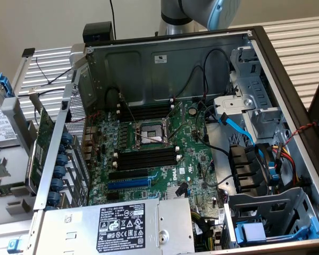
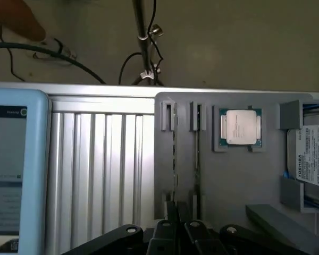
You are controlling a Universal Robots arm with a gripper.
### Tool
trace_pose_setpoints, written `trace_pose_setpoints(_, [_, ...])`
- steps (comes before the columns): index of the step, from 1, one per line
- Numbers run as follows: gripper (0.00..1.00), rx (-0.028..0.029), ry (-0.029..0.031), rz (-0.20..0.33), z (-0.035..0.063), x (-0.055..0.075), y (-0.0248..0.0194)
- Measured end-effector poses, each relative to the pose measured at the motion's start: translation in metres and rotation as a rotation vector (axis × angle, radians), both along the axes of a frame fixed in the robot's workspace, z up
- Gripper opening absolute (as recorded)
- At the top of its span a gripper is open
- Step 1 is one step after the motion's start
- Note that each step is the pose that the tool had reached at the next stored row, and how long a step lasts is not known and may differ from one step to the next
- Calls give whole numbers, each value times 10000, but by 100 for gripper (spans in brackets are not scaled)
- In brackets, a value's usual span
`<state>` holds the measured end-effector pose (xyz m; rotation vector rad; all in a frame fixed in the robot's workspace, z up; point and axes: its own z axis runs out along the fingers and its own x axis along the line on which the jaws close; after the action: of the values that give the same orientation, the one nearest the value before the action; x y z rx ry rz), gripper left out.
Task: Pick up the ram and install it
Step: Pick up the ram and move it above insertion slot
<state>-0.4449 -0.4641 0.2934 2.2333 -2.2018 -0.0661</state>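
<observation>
The ram shows as two thin sticks on edge, one and the other, each standing in a narrow slot of a grey holder tray. My gripper hovers over the near end of these slots, its black fingers shut together with nothing between them. In the exterior view the open computer case lies on its side. On its motherboard, long black memory slots with white clips sit on either side of the processor socket, one bank beyond it and another nearer. Part of my arm is seen above the case.
The holder tray also carries a processor chip and a hard drive. A light-blue framed screen lies beside the ribbed metal table. Cables run across the floor. The case holds a power supply, fans and a blue cable.
</observation>
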Motion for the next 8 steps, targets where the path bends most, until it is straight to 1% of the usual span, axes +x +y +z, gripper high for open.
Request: trace_pose_setpoints(8, [13, -2, 3, 0, 362, 274, -5])
